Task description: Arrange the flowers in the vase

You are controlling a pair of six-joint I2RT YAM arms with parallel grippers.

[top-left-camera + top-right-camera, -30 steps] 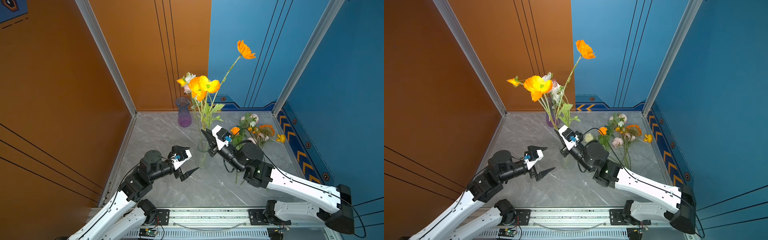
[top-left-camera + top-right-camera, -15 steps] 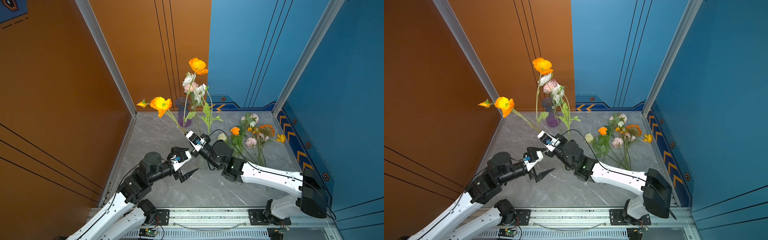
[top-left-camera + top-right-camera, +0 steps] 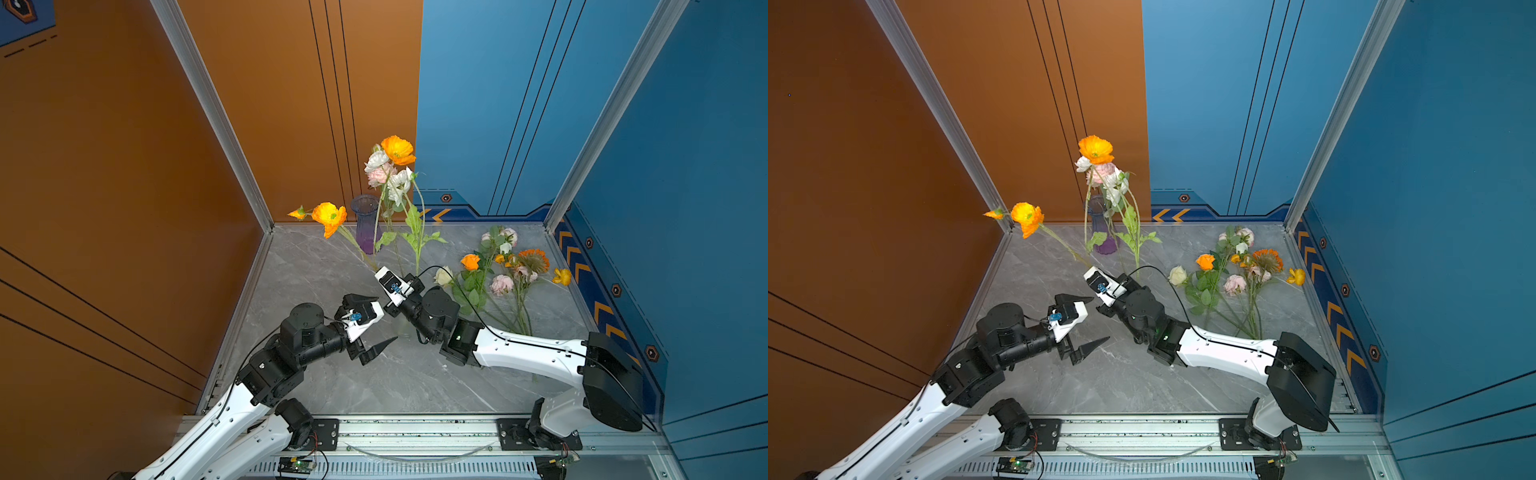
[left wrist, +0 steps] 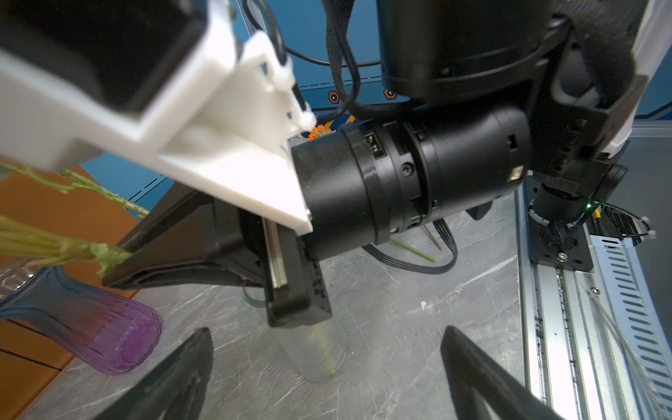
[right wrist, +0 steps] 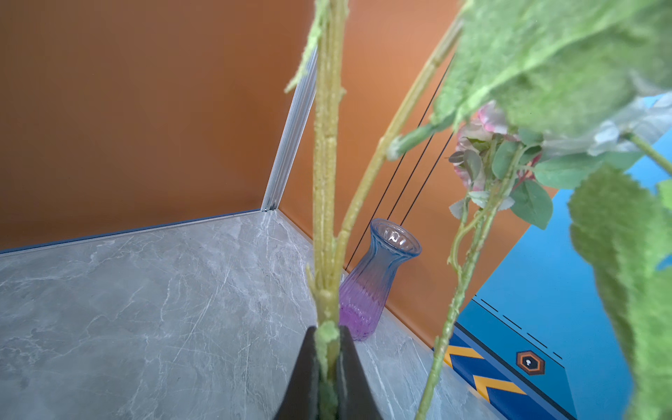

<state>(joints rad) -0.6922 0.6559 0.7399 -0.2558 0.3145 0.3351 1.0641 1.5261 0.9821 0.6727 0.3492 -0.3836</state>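
Right gripper (image 5: 327, 338) is clamped on the flowers (image 5: 327, 182). My right wrist view shows the stems pinched tight, while both top views hide that under the wrist camera. The orange bloom (image 3: 398, 149) rises high above the gripper, and the purple vase (image 3: 365, 226) stands just beyond it. Only the left wrist view catches a clear vase (image 4: 320, 356) on the surface (image 4: 400, 309) beneath that gripper (one stem inside). Left gripper (image 3: 385, 318) hangs alongside, wide apart, gripping nothing. Loose flowers (image 3: 498, 274) lie behind the right gripper.

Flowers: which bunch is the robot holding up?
The bunch topped by the big orange bloom, its stems pinched in the fingers of the right gripper. The other bunch lies flat on the grey table, untouched.
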